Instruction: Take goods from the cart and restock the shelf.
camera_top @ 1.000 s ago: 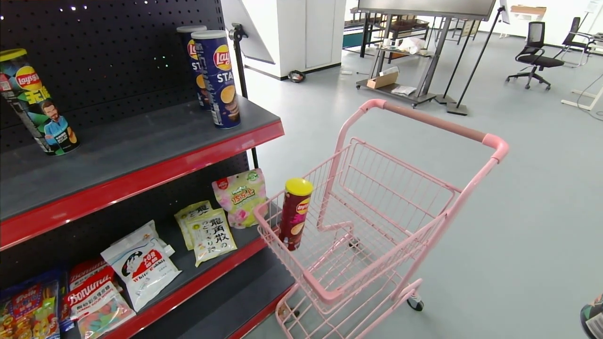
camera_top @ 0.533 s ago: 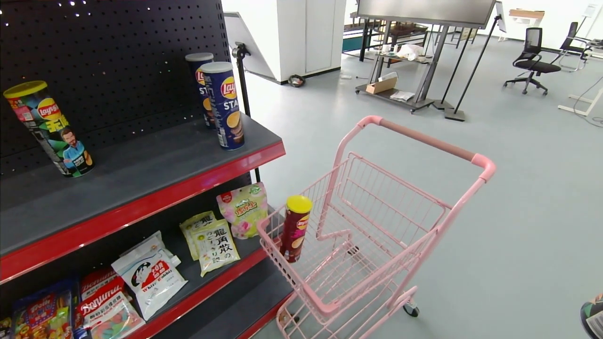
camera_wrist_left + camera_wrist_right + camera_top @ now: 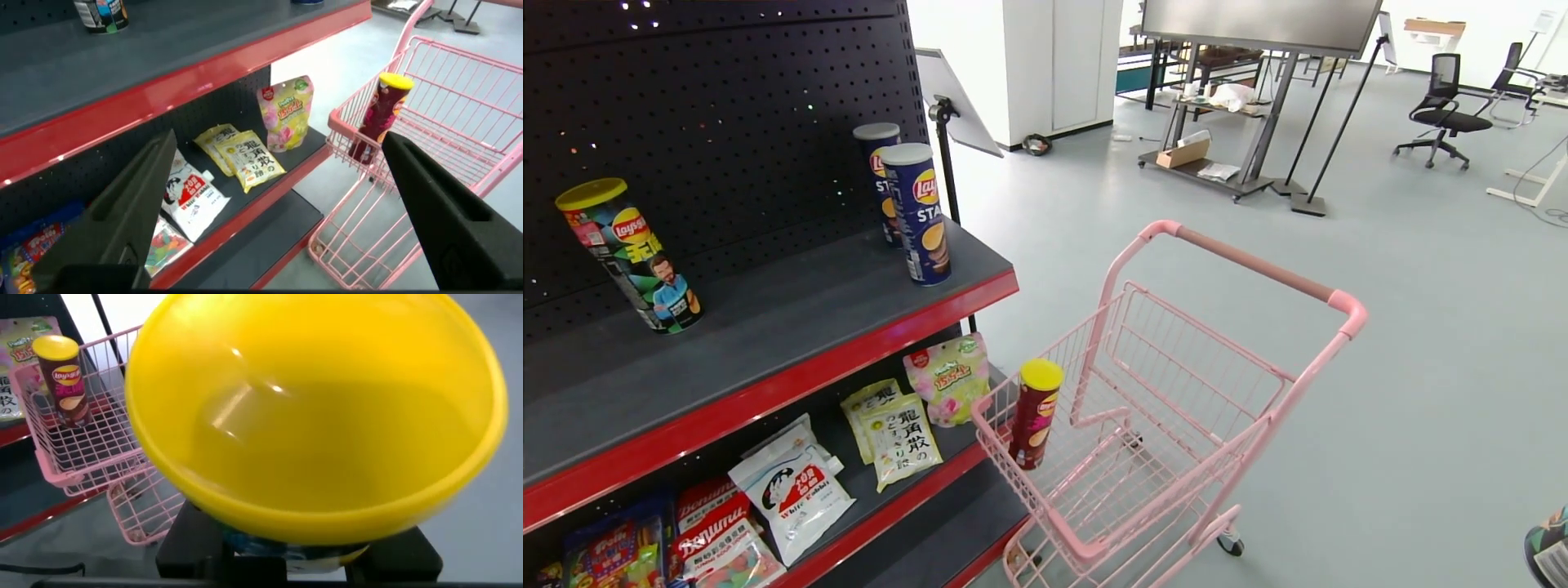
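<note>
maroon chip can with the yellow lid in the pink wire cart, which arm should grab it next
Left, probably. The left gripper is open and empty, facing the maroon chip can in the pink wire cart; the right gripper is occupied by another yellow-lidded can.

Finish check for you: coated metal, glossy packaging.
Pink wire cart [image 3: 1258, 265]: smooth coated metal, slight sheen. Dark grey shelf board [image 3: 792, 310]: matt, its red front edge [image 3: 809, 374] glossy. Black perforated back panel [image 3: 727, 98]: matt. Flat snack pouches [image 3: 903, 437]: shiny plastic film. Yellow-lidded round can [image 3: 310, 416]: lid smooth, glossy plastic.
</note>
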Tool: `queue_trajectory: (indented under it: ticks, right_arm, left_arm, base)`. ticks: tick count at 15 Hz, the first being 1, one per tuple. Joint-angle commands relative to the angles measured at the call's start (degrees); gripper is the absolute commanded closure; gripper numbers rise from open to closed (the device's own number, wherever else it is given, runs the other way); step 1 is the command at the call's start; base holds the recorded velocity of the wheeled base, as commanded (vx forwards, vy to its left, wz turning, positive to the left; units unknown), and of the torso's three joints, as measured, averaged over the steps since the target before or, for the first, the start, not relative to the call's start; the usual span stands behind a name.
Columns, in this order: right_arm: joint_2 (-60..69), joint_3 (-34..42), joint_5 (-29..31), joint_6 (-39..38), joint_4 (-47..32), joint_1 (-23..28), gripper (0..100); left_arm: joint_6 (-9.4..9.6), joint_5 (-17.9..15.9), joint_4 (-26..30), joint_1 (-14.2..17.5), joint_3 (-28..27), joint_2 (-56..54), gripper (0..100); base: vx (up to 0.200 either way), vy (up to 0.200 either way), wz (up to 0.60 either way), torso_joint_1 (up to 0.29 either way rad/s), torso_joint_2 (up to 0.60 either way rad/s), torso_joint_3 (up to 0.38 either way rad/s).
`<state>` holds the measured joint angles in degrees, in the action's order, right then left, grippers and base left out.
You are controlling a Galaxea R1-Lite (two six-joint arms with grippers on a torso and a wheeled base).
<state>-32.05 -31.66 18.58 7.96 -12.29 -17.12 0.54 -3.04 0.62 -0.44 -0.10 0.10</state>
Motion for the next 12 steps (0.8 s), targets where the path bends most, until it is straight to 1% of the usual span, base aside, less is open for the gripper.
queue_trajectory:
  ticks: [1, 4, 7, 9, 11, 12]
  right_arm:
    - [-0.38, 0.11, 0.05, 0.04, -0.02, -0.02, 100]
    - [-0.21, 0.11, 0.14, 0.04, -0.02, -0.02, 100]
    - [0.67, 0.19, 0.05, 0.13, -0.10, -0.11, 100]
    - [2.52, 1.69, 0.14, 3.29, -0.10, 0.06, 100]
    - [3.13, 2.04, 0.05, 3.64, -0.10, 0.06, 100]
    - [3.22, 2.22, 0.23, 3.64, -0.10, 0.06, 100]
  left_arm:
    - [-0.01, 0.05, -0.01, 0.00, 0.01, 0.08, 0]
    - [-0.01, -0.04, -0.01, 0.00, 0.01, 0.08, 0]
    - [-0.01, 0.05, -0.01, 0.00, 0.01, 0.08, 0]
    - [-0.01, -0.04, -0.01, 0.00, 0.01, 0.08, 0]
    - [-0.01, -0.04, -0.01, 0.00, 0.01, 0.08, 0]
    - [-0.01, -0.04, -0.01, 0.00, 0.01, 0.08, 0]
  base:
    - [0.000, 0.000, 0.00, 0.159, -0.37, -0.212]
    - [0.000, 0.000, 0.00, 0.139, -0.33, -0.180]
    - [0.000, 0.000, 0.00, 0.015, -0.02, -0.017]
    - [0.000, 0.000, 0.00, 0.000, 0.00, 0.000]
    - [0.000, 0.000, 0.00, 0.000, 0.00, 0.000]
    - [0.000, 0.000, 0.60, 0.002, 0.00, 0.007]
